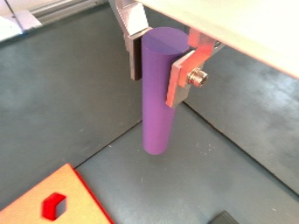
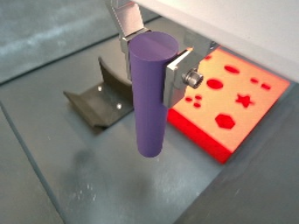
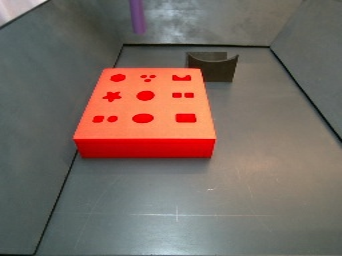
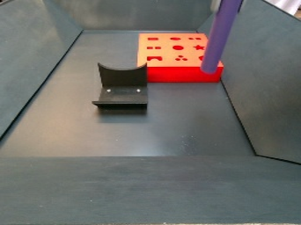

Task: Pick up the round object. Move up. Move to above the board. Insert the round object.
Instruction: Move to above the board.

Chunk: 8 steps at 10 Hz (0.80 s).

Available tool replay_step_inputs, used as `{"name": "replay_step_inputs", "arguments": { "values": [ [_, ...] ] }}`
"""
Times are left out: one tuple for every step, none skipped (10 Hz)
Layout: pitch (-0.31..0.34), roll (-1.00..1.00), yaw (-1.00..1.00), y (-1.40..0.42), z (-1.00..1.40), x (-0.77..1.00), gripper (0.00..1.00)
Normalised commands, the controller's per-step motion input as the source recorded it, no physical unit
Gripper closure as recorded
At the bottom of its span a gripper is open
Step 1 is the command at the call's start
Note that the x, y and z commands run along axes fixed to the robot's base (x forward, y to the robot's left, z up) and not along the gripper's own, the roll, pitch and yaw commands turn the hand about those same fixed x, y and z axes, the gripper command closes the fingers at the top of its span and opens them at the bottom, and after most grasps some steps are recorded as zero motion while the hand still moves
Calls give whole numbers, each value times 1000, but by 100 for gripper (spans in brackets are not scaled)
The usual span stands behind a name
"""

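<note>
My gripper (image 1: 158, 68) is shut on the round object (image 1: 156, 105), a tall slim purple peg held upright by its upper end. The silver fingers (image 1: 180, 80) press on both sides of it, as both wrist views show (image 2: 152, 63). The peg (image 2: 147, 96) hangs in the air, clear of the floor. The board (image 2: 229, 105), a flat red block with cut-out holes, lies on the floor beside and below the peg. In the side views only the peg's lower part shows (image 3: 138, 14) (image 4: 220, 37), off the board's (image 3: 140, 112) (image 4: 177, 51) edge. The gripper itself is out of frame there.
The dark fixture (image 2: 98, 101) stands on the grey floor near the board, seen in both side views (image 3: 214, 64) (image 4: 120, 86). Grey walls (image 4: 265, 79) enclose the floor. A corner of the board (image 1: 56, 203) shows below the peg.
</note>
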Motion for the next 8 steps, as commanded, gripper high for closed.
{"name": "replay_step_inputs", "arguments": {
  "values": [
    [75, -94, 17, -72, 659, 67, 100],
    [77, -87, 12, -33, 485, 38, 100],
    [74, -77, 11, -25, 317, 23, 100],
    [471, 198, -401, -1000, 225, 274, 100],
    [458, 213, -379, -1000, 197, 280, 100],
    [390, 179, -201, -1000, 205, 295, 100],
    [303, 88, -112, -1000, 203, 301, 100],
    [223, 39, -54, -1000, 203, 304, 100]
  ]
}}
